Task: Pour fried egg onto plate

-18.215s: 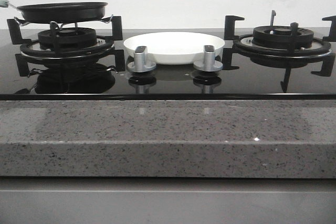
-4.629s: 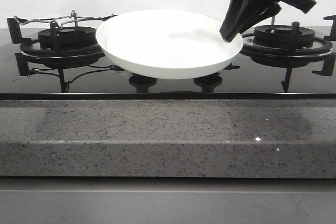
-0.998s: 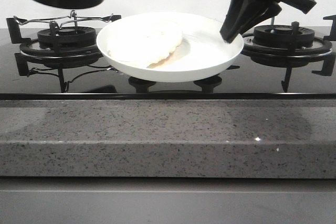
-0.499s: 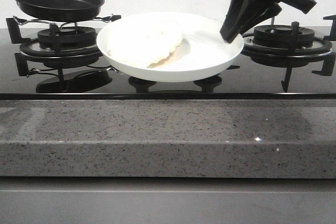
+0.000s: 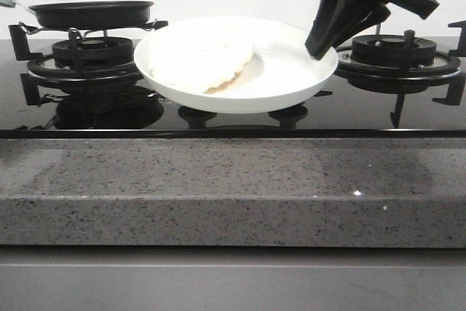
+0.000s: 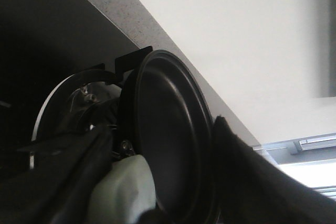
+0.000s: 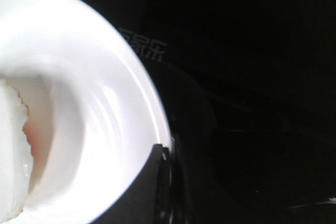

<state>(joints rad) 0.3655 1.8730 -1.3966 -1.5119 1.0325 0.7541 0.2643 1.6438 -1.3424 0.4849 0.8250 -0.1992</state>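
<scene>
The white plate [image 5: 284,78] hangs tilted toward me over the middle of the hob, and my right gripper [image 5: 314,47] is shut on its right rim. The fried egg [image 5: 204,60] lies on the plate's left half, pale side up. The right wrist view shows the plate [image 7: 79,51], the egg's edge [image 7: 13,145] and my right gripper [image 7: 165,156] pinching the rim. The black pan [image 5: 91,14] sits level on the left burner. My left gripper is out of the front view. In the left wrist view my left gripper [image 6: 161,127] is opening at the pan's pale green handle [image 6: 126,192] beside the pan [image 6: 173,145].
The left burner grate [image 5: 95,56] is under the pan, and the right burner [image 5: 393,52] is bare. Two knobs [image 5: 287,114] are half hidden under the plate. A grey granite counter edge [image 5: 233,187] runs along the front. A white wall is behind.
The pan came down from above the left burner and levelled out onto the grate. The plate, now with the egg on it, was lifted off the hob and tilted by the right gripper.
</scene>
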